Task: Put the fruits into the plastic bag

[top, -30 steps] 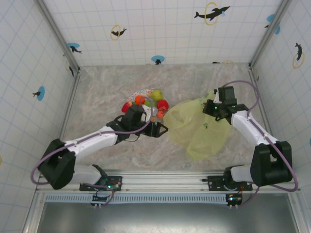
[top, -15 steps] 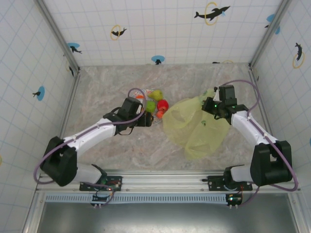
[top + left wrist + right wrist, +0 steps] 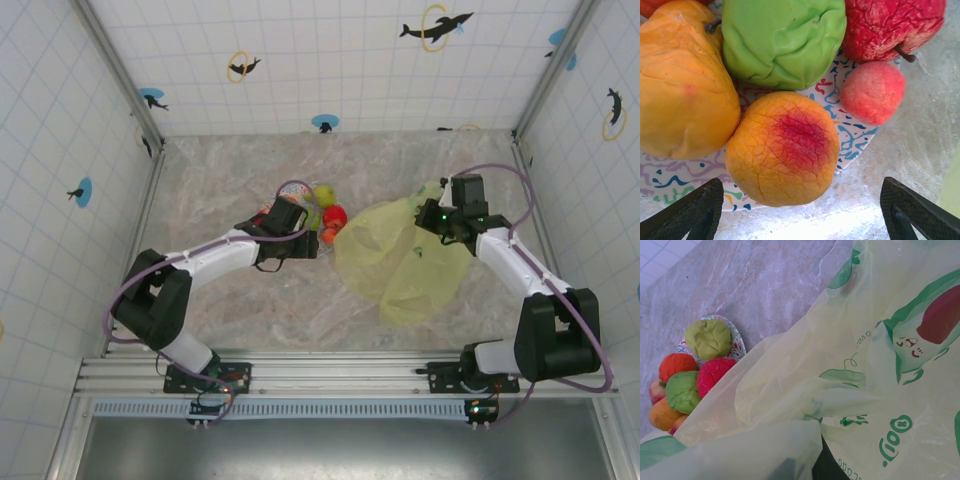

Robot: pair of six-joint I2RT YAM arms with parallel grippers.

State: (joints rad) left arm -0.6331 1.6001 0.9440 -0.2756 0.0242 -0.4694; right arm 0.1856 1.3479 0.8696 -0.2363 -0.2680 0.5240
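- Left fingers (image 3: 695, 212) are released and spread wide with nothing between them, low over the near rim of the plate (image 3: 855, 135).
- The orange-red fruit (image 3: 782, 147) lies dead ahead of the gap, centred between the two tips, on the plate's near edge. It is roundish with no real long axis, so the closing direction should matter little.
- It is crowded. A yellow-orange pear-shaped fruit (image 3: 682, 85) presses against its left side, a green fruit (image 3: 782, 42) sits right behind it, and a small pink-red fruit (image 3: 872, 92) is just beside it on the right. A red apple (image 3: 890, 25) lies farther back.
- Judgement: a short straight advance and a close should take it. The likeliest snag is the left tip catching the pear-shaped fruit.
- Right fingers (image 3: 826, 465) are clenched, apparently on a fold of the plastic bag (image 3: 400, 265) at its far edge, holding that edge up off the desk (image 3: 230, 180).
- From above, the fruits (image 3: 325, 205) sit heaped together on the plate, with the bag just beside them on the right.
- The left arm is the nearer one to the fruit — the right is busy with the bag.
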